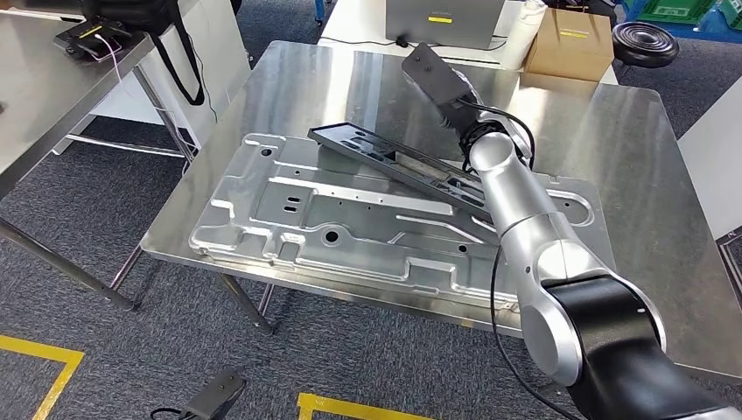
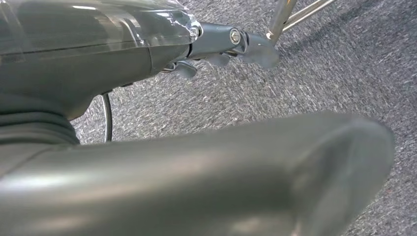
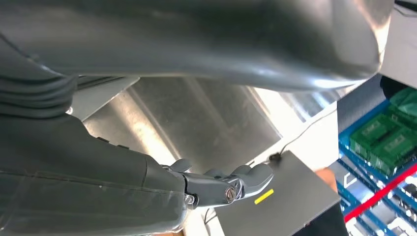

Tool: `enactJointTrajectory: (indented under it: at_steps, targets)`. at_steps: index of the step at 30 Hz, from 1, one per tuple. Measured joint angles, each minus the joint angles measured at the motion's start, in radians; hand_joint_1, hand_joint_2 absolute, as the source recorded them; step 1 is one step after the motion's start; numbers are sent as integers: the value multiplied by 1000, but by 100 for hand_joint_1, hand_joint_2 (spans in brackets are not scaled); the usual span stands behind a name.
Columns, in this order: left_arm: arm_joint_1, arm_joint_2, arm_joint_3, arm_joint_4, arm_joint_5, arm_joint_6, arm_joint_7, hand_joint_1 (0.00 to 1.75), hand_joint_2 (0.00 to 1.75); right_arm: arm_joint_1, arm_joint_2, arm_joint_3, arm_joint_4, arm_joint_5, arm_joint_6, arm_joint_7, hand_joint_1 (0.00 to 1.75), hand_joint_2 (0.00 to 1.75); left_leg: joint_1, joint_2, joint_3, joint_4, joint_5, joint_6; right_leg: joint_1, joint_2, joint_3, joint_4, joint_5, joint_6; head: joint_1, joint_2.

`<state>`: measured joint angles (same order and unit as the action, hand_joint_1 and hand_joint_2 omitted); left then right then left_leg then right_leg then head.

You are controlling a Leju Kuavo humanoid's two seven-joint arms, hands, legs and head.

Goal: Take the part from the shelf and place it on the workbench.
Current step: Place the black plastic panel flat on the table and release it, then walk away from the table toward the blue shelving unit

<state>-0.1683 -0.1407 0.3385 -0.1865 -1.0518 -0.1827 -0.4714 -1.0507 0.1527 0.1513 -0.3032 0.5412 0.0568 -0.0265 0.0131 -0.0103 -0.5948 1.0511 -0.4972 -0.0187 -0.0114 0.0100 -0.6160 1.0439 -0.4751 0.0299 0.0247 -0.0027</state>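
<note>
One black part point(image 1: 398, 159) is seen from the head camera, laid aslant across one large silver stamped panel point(image 1: 350, 219) on the steel workbench point(image 1: 630, 166). The right hand point(image 1: 435, 72) is stretched out beyond the part's far end, apart from it. One cardboard box point(image 1: 569, 42) sits behind. In the right wrist view that hand's fingers point(image 3: 246, 178) are extended, nothing held. The left hand point(image 2: 236, 46) is shown over grey carpet point(image 2: 344, 73), fingers loosely out, empty.
</note>
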Motion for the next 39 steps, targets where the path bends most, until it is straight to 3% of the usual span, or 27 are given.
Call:
enactJointTrajectory:
  at_steps: [7, 11, 14, 17, 27, 36, 39]
  targets:
    - [0, 3, 5, 0, 21, 2, 29, 0, 0, -3, 9, 39, -14, 145, -193, -88, 0, 0, 0, 0, 0, 0, 0, 0, 0, 0, 0, 0, 0, 0, 0, 0]
    - [1, 3, 18, 0, 32, 8, 45, 0, 0, 8, 23, 138, -57, 319, -437, -174, 0, 0, 0, 0, 0, 0, 0, 0, 1, 0, 0, 0, 0, 0, 0, 0]
    - [1, 3, 24, 0, 34, 11, 52, 0, 0, 33, 31, 232, -112, 453, -624, -178, 0, 0, 0, 0, 0, 0, 0, 0, 1, 0, 0, 0, 0, 0, 0, 0]
    - [0, 2, 25, 0, 34, 15, 60, 0, 0, 69, 34, 321, -185, 550, -725, -160, 0, 0, 0, 0, 0, 0, 0, 0, 1, 0, 0, 0, 0, 0, 0, 0]
    - [-2, 2, 26, 0, 34, 15, 65, 0, 0, 145, 36, 438, -400, 595, -721, -153, 0, 0, -4, 0, 0, 2, 0, 0, -1, 0, 0, -1, 0, 0, 0, 0]
    - [-5, 2, 26, 0, 33, 7, 67, 0, 0, 170, 33, 458, -447, 597, -725, -153, 0, 0, -7, 0, -4, 8, -1, 6, -7, 0, 1, -4, 5, 7, 0, 0]
    - [-5, -2, 25, 0, 31, 6, 67, 0, 0, 172, 32, 460, -451, 596, -727, -155, 0, 0, 9, 6, 2, -6, 9, 17, -3, 0, -11, 21, -16, 15, 2, 0]
